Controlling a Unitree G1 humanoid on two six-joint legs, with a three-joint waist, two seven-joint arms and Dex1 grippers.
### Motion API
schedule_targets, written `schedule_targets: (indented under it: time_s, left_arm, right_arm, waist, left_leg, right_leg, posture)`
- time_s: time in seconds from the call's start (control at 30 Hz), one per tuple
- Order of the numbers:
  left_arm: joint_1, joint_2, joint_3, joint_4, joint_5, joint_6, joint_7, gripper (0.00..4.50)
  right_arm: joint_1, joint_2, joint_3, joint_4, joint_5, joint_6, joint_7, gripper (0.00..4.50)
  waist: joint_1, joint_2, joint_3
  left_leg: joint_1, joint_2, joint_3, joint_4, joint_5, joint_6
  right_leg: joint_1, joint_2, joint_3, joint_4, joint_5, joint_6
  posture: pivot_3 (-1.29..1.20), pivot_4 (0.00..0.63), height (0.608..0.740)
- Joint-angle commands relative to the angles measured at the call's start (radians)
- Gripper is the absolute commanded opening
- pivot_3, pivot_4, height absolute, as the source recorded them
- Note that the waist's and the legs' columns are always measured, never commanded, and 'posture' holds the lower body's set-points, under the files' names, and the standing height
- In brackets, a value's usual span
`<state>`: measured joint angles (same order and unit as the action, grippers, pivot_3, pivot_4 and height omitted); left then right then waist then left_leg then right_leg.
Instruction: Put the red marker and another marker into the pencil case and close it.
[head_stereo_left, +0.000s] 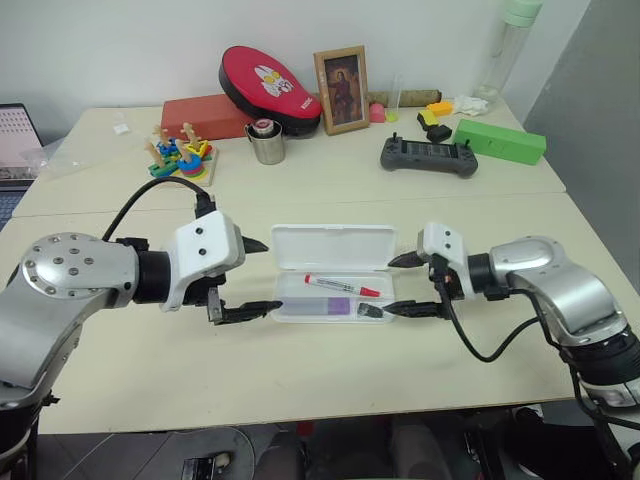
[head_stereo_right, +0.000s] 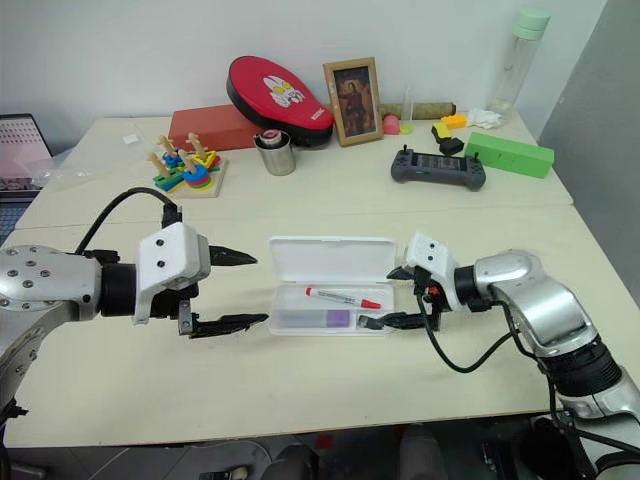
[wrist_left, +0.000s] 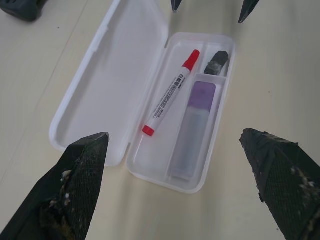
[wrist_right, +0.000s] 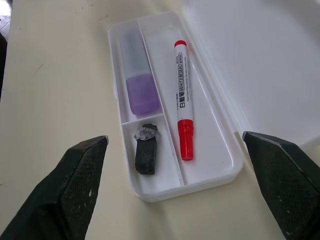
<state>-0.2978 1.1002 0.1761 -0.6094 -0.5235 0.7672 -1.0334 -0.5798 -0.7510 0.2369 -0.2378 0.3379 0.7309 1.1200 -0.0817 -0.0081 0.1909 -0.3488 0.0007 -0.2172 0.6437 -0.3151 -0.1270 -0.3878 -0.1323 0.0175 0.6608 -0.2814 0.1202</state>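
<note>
the table (head_stereo_left: 300, 390) is broad and pale, with clutter at its far side that plays no part here. the pencil case (head_stereo_left: 331, 246) lies open at the middle of the near table, lid laid flat away from me, tray toward me. my left gripper (head_stereo_left: 254, 277) hangs just off the case's left end with its fingers spread wide and nothing between them. my right gripper (head_stereo_left: 404, 284) hangs just off the right end, also spread wide and empty, one fingertip close by the tray's near right corner.

inside the tray, the red marker (wrist_right: 182, 96) lies along the long compartment next to the hinge. the lavender marker (wrist_right: 138, 78) lies in the narrower compartment on the near side, purple end toward the small pocket that holds a short black object (wrist_right: 147, 154). both markers sit flat and inside the walls, so i judge the loading done and the closing left.

to close it well, i think one gripper should steady the tray's end so it cannot slide, while the other gets a fingertip under the lid's far edge and swings it over the hinge. i should press near the middle of the front rim, since pressing one corner could leave the other unlatched. the light plastic will likely skid if pushed sideways.
</note>
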Motion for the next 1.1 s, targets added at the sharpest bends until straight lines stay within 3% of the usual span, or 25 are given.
schedule_targets:
  time_s: [0.03,0.27,0.4,0.6,1.1]
  left_arm:
    - [0.03,0.013,0.089,-0.019,-0.044,0.035,0.01,4.5]
    - [0.17,0.041,0.251,-0.039,-0.069,0.092,-0.021,4.5]
    - [0.227,0.05,0.309,-0.032,-0.055,0.094,0.001,4.5]
    - [0.211,0.021,0.283,-0.024,-0.046,0.086,0.081,4.5]
    - [0.075,0.026,0.166,0.04,-0.038,0.057,0.139,4.5]
  right_arm:
    - [-0.012,-0.032,-0.04,-0.041,0.028,-0.005,0.021,4.48]
    - [-0.017,-0.072,-0.059,0.003,0.01,-0.05,0.038,4.48]
    - [-0.031,-0.093,-0.035,0.044,-0.021,-0.104,0.061,3.79]
    - [-0.11,-0.074,-0.027,0.186,-0.091,-0.171,0.037,2.2]
    - [-0.409,0.052,0.025,0.668,-0.301,-0.431,-0.001,2.2]
  waist:
    - [0.0,0.0,0.0]
    - [-0.002,0.0,0.0]
    - [0.0,0.0,0.0]
    - [0.001,0.0,0.0]
    - [-0.005,0.001,0.001]
  left_leg:
    - [0.0,0.0,0.0,0.0,0.0,0.0]
    - [0.0,0.0,0.0,0.0,0.0,0.0]
    - [0.0,0.0,0.0,-0.001,0.0,0.0]
    - [0.0,0.0,0.0,0.0,0.0,0.001]
    - [-0.001,0.0,0.001,-0.002,0.0,0.0]
  right_leg:
    - [0.0,0.0,0.0,0.0,0.0,0.0]
    - [0.0,0.0,0.0,0.0,0.0,0.0]
    - [0.0,0.0,0.0,0.0,0.0,0.0]
    - [0.0,0.0,0.0,0.0,0.0,0.0]
    - [-0.001,0.0,0.0,-0.003,0.0,0.0]
  posture:
    - [0.0,0.15,0.74]
    - [0.0,0.15,0.74]
    - [0.0,0.15,0.74]
    - [0.0,0.15,0.74]
    - [0.0,0.15,0.74]
